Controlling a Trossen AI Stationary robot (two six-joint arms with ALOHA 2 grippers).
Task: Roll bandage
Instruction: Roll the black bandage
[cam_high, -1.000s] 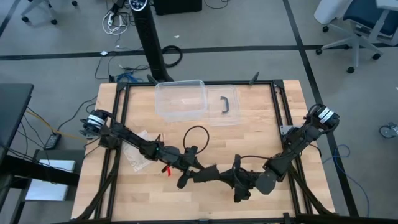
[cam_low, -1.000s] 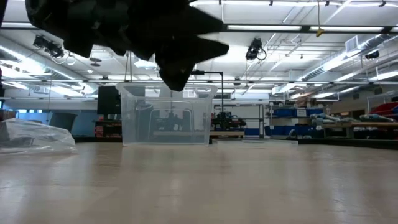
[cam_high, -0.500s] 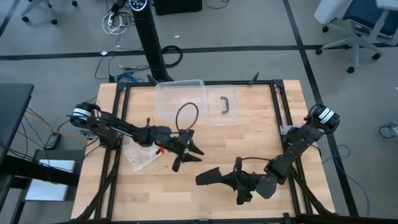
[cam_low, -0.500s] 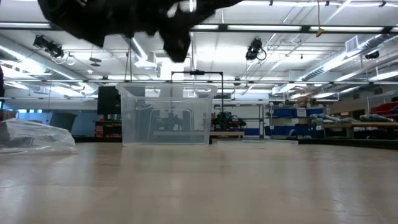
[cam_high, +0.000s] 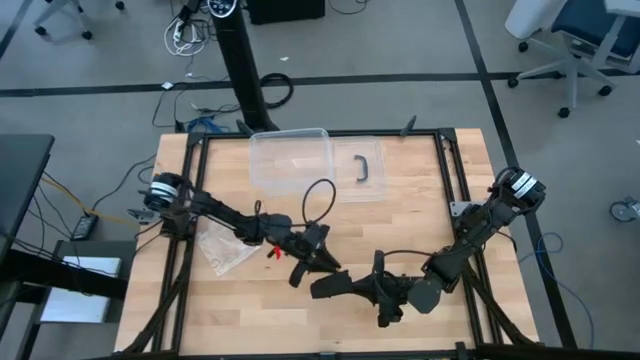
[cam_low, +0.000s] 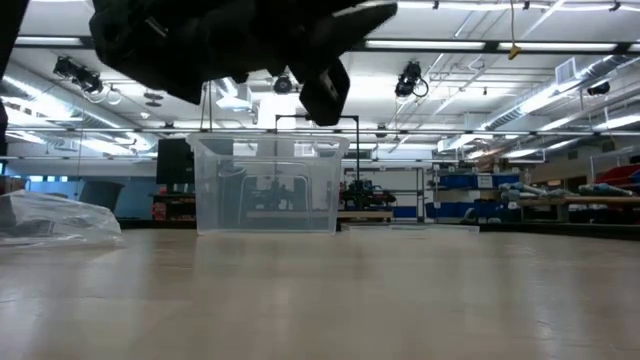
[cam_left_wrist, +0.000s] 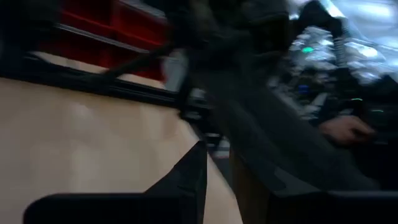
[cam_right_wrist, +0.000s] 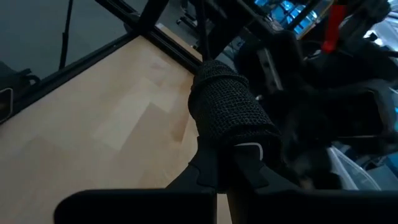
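- The right gripper hung over the middle of the table, toward its near edge, with its jaws closed tight on the bandage.
- The bandage showed in the right wrist view as a thick black roll of mesh-like fabric, pinched between the two dark fingers and sticking out beyond them.
- From above, the bandage was a dark shape at the tip of the right gripper, held clear of the wood.
- The left gripper sat just beside the bandage; I could not tell how far its jaws were open, or whether they touched the fabric.
- A clear plastic box stood at the far edge of the table, its lid with a black handle lying beside it.
- A crinkly clear bag lay near the left edge, under the left arm.
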